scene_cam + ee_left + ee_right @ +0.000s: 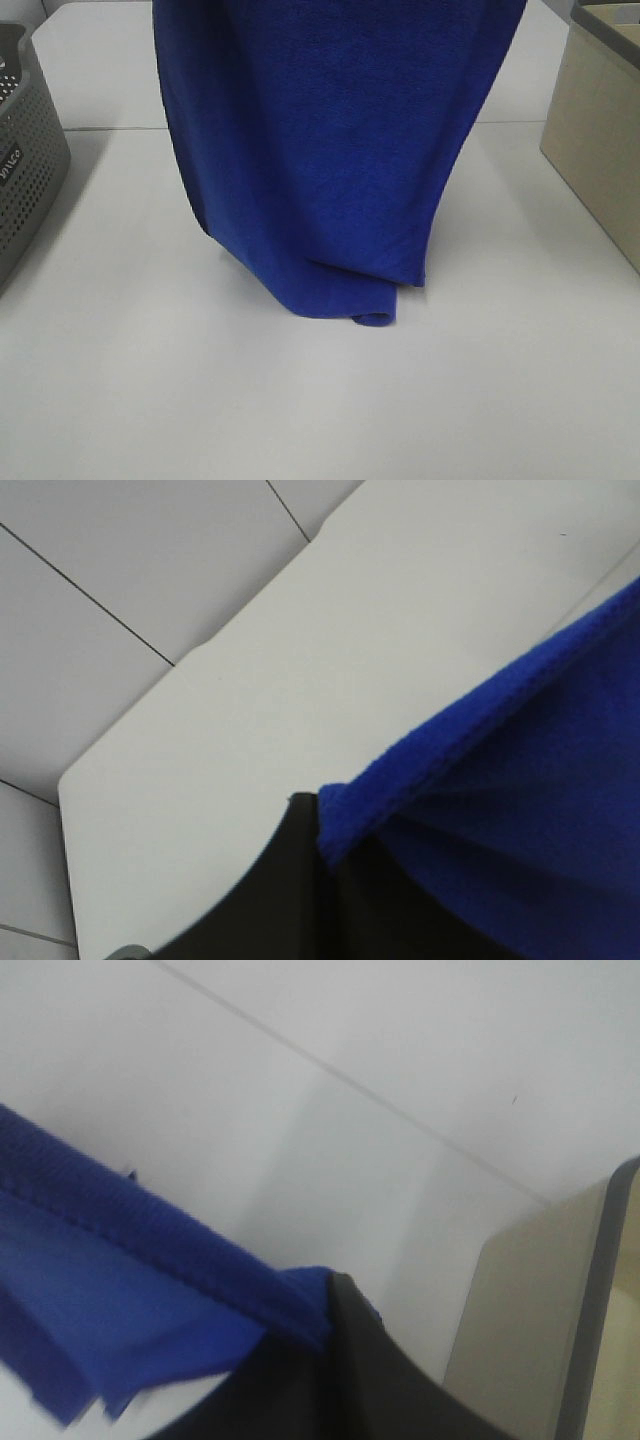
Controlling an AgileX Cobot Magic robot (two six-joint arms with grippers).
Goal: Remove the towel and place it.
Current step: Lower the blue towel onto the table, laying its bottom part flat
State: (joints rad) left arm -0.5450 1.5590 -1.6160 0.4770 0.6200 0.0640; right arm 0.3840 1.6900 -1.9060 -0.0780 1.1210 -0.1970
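Observation:
The royal-blue towel (320, 150) hangs spread from above the top edge of the exterior high view, its lower end folded on the white table (150, 380). Both grippers are out of that view. In the left wrist view my left gripper (325, 850) is shut on one upper corner of the towel (520, 780). In the right wrist view my right gripper (325, 1325) is shut on the other upper corner, with the stitched hem of the towel (120, 1260) running away from it. The white tag is not visible.
A grey perforated plastic basket (25, 160) stands at the left edge of the table. A beige box with a dark rim (600, 120) stands at the right edge; its wall also shows in the right wrist view (540, 1330).

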